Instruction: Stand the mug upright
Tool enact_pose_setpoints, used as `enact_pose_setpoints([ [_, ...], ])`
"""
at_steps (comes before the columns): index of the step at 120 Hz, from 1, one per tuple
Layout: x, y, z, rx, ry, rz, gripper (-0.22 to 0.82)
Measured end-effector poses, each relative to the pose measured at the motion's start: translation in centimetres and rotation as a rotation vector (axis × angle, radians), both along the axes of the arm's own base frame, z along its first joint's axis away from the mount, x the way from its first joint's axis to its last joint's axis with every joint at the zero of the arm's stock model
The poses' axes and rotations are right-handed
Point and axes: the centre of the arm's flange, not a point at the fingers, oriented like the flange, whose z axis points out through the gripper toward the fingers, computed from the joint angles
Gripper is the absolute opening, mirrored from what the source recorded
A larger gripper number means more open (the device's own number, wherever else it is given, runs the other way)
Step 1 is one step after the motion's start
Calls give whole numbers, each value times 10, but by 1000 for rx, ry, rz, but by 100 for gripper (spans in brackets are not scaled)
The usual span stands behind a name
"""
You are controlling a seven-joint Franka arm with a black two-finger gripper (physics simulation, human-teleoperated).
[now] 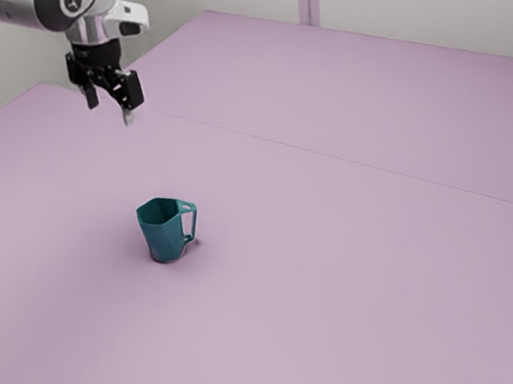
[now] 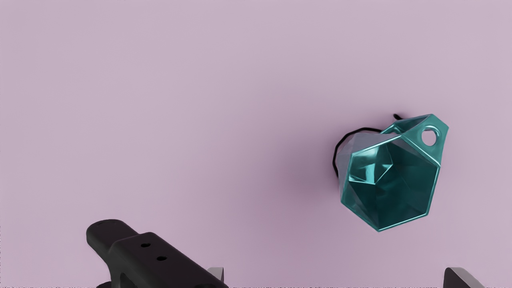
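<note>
Below the wide-open fingers (image 2: 457,279) and well apart from them, a mug (image 2: 390,184) stands upright on the bench (image 1: 344,317), where a stray brush against its handle (image 2: 440,140) could topple it.

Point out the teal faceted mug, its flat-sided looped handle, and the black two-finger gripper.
Teal faceted mug (image 1: 164,237): exterior view, outer wall.
Looped teal handle (image 2: 437,149): wrist view, flat face beside the round hole.
Black two-finger gripper (image 1: 110,113): exterior view, midway between its fingertips.
</note>
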Motion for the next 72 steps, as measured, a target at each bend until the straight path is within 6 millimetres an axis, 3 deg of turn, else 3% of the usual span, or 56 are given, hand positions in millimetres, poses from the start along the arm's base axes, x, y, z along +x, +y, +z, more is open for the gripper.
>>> enact_pose_setpoints([
  [39, -4, -8, 5, 0, 8, -2, 60],
  [44, -1, -10, 43, -17, -51, 15, 60],
  [49, -2, -12, 60, -32, -69, 29, 59],
  [72, -7, -19, 70, -69, -42, 74, 57],
])
